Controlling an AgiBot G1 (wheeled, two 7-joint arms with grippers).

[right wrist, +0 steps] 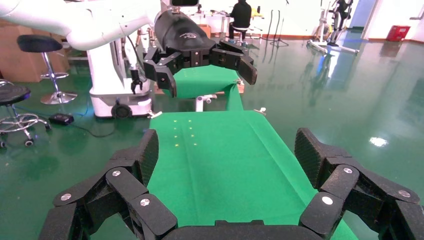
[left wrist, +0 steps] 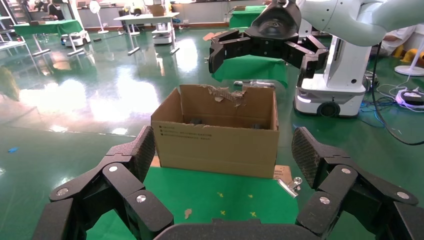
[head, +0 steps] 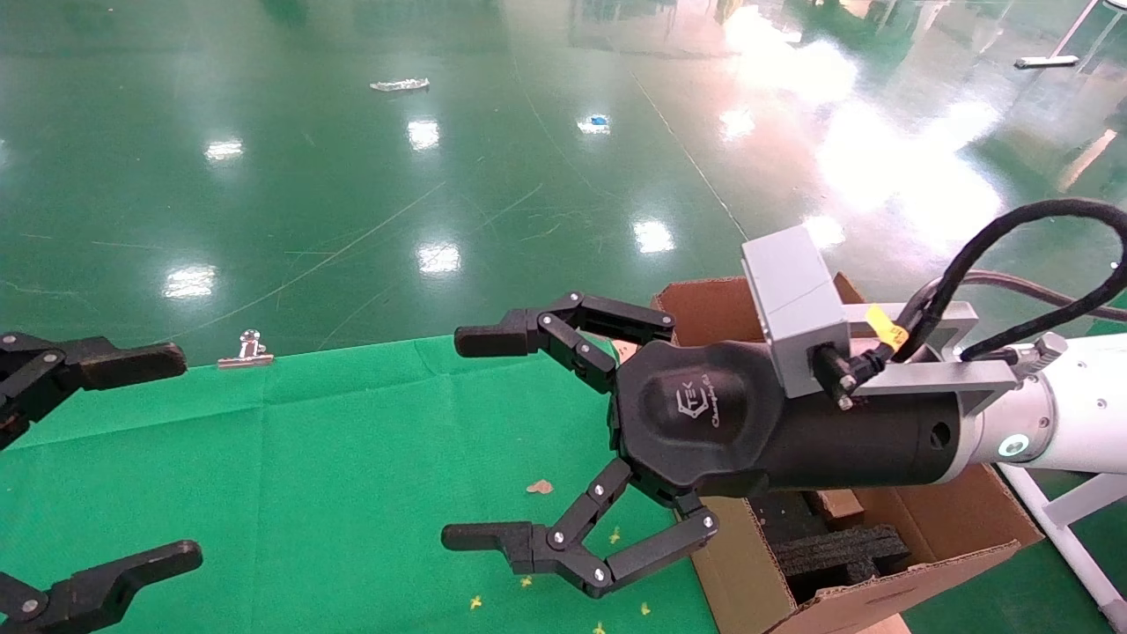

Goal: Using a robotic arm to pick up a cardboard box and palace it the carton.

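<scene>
The large brown carton stands at the right end of the green table, flaps open, with black foam blocks inside. It also shows in the left wrist view with a torn back edge. My right gripper on the white robotic arm is open and empty, held above the table just left of the carton. My left gripper is open and empty at the table's left edge. A small brown piece lies among the foam; I cannot tell if it is the cardboard box.
The green cloth carries small yellow marks and a brown scrap. A metal clip holds its far edge, and another clip sits beside the carton. Glossy green floor lies beyond the table.
</scene>
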